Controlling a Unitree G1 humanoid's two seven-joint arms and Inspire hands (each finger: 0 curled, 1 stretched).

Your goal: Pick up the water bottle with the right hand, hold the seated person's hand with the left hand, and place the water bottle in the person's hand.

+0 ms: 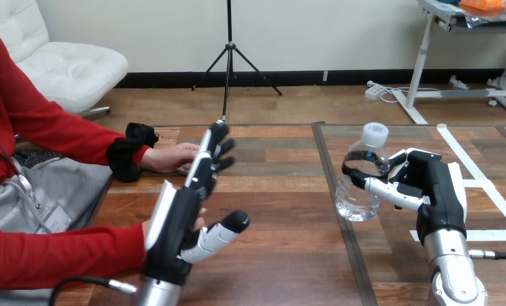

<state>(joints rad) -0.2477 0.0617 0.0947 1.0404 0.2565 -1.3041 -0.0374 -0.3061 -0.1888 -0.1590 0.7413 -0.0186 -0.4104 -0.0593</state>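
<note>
A clear water bottle [360,191] with a white cap stands upright on the wooden table [276,255], right of centre. My right hand [429,185] comes at it from the right, its fingers [365,167] curled round the bottle's upper part and its thumb against the front. My left hand [183,217] is raised at lower left with fingers straight and thumb spread. One hand of the person [203,220] lies just behind its palm, mostly hidden; I cannot tell if they touch. The person's other hand [171,157] rests flat on the table farther back.
White tape lines [473,175] mark the table at the right. A dark seam [330,185] runs front to back just left of the bottle. The person's red-sleeved arms [59,252] reach in from the left edge.
</note>
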